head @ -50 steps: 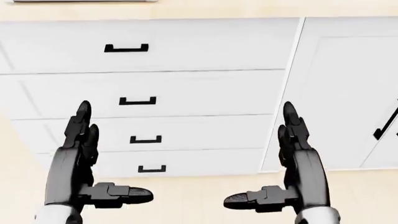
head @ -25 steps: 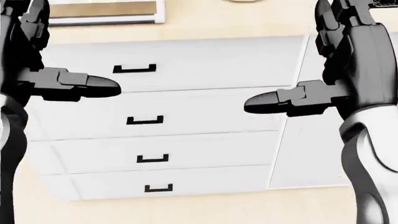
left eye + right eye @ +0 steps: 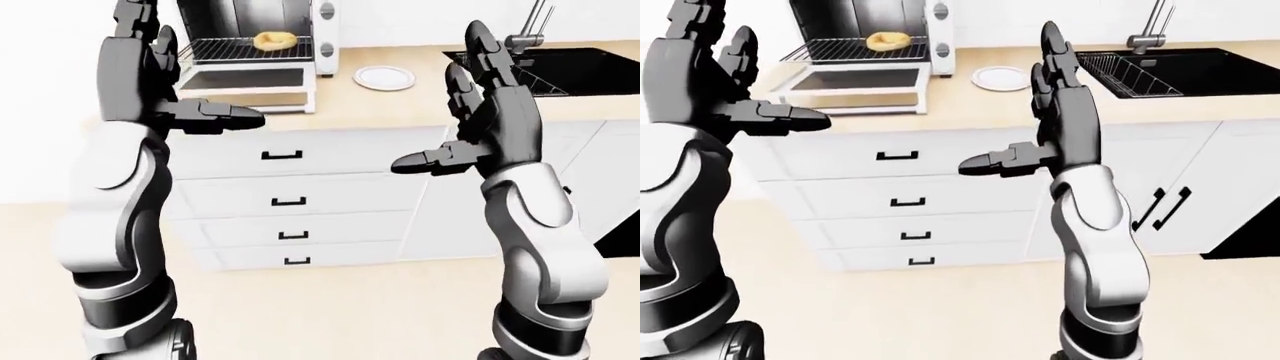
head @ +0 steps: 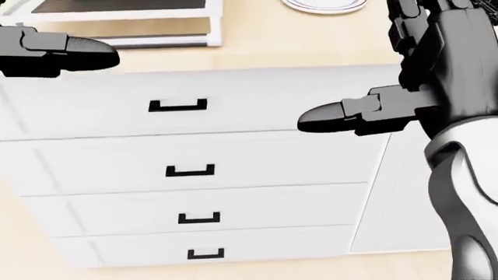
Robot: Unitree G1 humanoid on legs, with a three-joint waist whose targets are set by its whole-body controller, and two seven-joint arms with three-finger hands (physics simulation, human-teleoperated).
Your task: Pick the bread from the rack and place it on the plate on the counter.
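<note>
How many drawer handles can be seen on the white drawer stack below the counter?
4, in one vertical column in the head view: top handle, second handle, third handle, bottom handle. No arm hides any handle of this stack.

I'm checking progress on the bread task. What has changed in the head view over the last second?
The camera tilted up: the drawers slid down the view, and the plate came in at top. Both hands rose, the left hand and right hand open. The bread sits on the rack, untouched.
</note>
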